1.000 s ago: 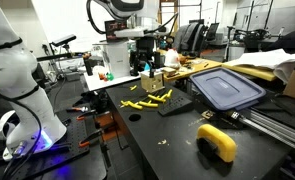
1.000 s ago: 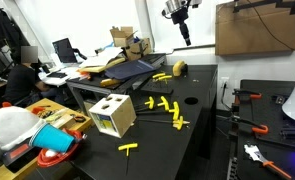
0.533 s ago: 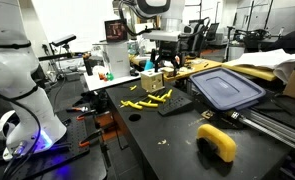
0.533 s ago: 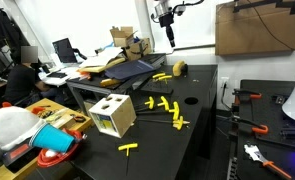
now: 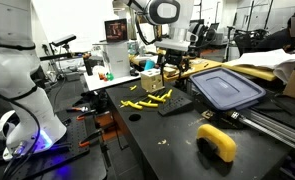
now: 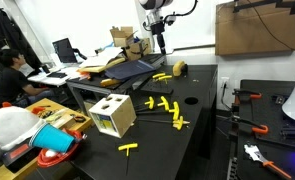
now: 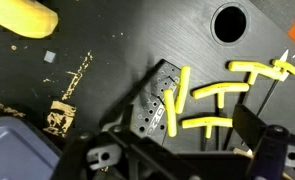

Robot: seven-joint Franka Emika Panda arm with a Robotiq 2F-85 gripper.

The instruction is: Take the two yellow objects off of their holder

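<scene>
Your two yellow bars [image 7: 178,100] lie on the holder [image 7: 147,105] on the black table [image 5: 157,140]. One runs lengthwise along the holder's edge, steeply tilted in the wrist view. The second shows in full beside it. T-shaped yellow pieces [image 7: 219,90] lie just beside the holder. Your gripper [image 5: 170,72] hangs above the holder with its fingers spread wide, holding and touching nothing.

End effector [image 5: 171,72] hovers pointing straight down, jaws apart.
</scene>
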